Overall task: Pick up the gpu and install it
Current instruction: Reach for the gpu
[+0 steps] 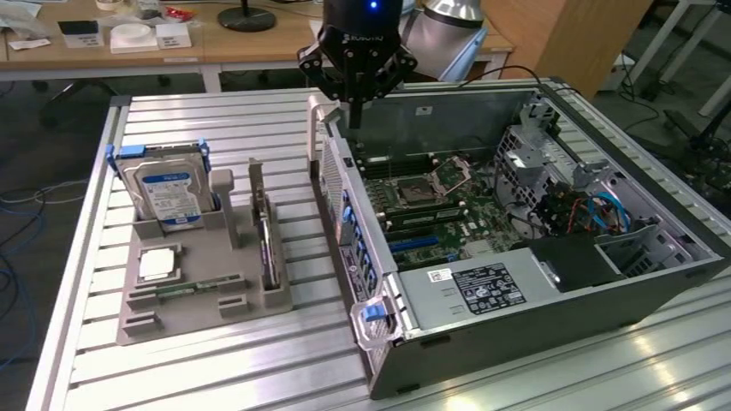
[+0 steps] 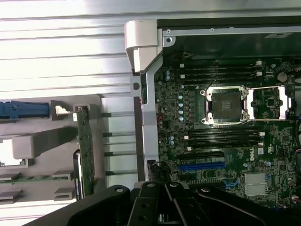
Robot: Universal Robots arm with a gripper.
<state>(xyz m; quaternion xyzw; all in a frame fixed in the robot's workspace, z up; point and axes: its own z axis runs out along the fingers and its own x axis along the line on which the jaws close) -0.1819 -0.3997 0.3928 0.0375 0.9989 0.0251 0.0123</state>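
Exterior view: the gpu (image 1: 265, 235) is seen standing edge-on in the grey holder (image 1: 188, 321), between the hard drive (image 1: 171, 193) and the uncovered computer case (image 1: 514, 295), whose rear wall (image 1: 342, 197) separates card from motherboard (image 1: 440, 201). The gripper (image 1: 354, 120) is held pointing down above the case's far corner, fingers pressed together on nothing. Wrist view: the gpu is shown upright beside that wall, with the CPU socket (image 2: 228, 106) and blue slot (image 2: 202, 166) inside it.
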